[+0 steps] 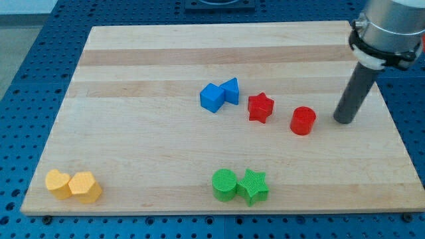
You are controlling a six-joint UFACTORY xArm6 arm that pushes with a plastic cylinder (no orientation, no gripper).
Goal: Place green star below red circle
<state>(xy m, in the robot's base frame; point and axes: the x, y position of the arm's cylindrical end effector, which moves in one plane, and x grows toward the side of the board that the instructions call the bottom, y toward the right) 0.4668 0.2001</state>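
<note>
The green star [254, 186] lies near the view's bottom edge of the board, touching a green circle [224, 184] on its left. The red circle [303, 121] stands right of the middle. My tip [344, 121] rests on the board just to the right of the red circle, a small gap apart, and far up and to the right of the green star.
A red star [260, 107] lies left of the red circle. A blue cube [212, 97] and a blue triangle [230, 91] touch each other near the centre. A yellow heart [58, 183] and a yellow hexagon [85, 186] sit at the bottom left. The wooden board [133, 133] ends close below the green blocks.
</note>
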